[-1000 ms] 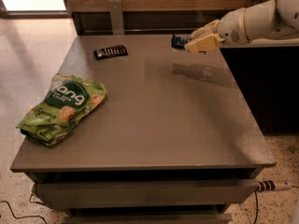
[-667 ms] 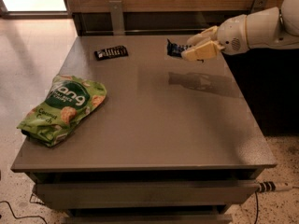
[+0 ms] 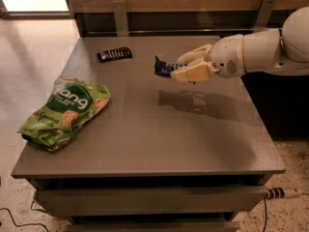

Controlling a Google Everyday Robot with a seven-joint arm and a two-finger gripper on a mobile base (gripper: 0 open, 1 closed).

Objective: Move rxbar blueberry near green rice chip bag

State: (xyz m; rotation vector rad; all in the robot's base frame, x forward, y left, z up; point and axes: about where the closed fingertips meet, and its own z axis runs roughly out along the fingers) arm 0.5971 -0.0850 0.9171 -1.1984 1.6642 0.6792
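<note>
Rxbar blueberry [image 3: 162, 66]: we see it off the table, held in the air above the rear middle of the tabletop, its dark navy wrapper sticking out to the left of the fingers.
Bar lettering: we cannot read any writing on the wrapper from here.
Gripper [image 3: 175, 67]: its two pale fingers are closed on the right end of the rxbar blueberry, one above and one below it.
Arm [image 3: 260, 50]: white and rounded, it reaches in from the right edge, level with the bar.
Shadow [image 3: 193, 103]: we find a dark shape of gripper and bar on the tabletop below them.
Green rice chip bag [image 3: 65, 112]: it lies crinkled on the front left of the table, well apart from the bar.
Bag writing: we read large white letters "ang" in the dark green round logo; the smaller line beneath, beside the pictured pale chips, is too blurred for us.
Black bar [image 3: 115, 54]: it lies flat near the rear left of the table, with pale marks we cannot read.
Table [image 3: 159, 149]: grey-brown top with a drawer front under it.
Power strip [image 3: 282, 193]: on the speckled floor at the lower right.
</note>
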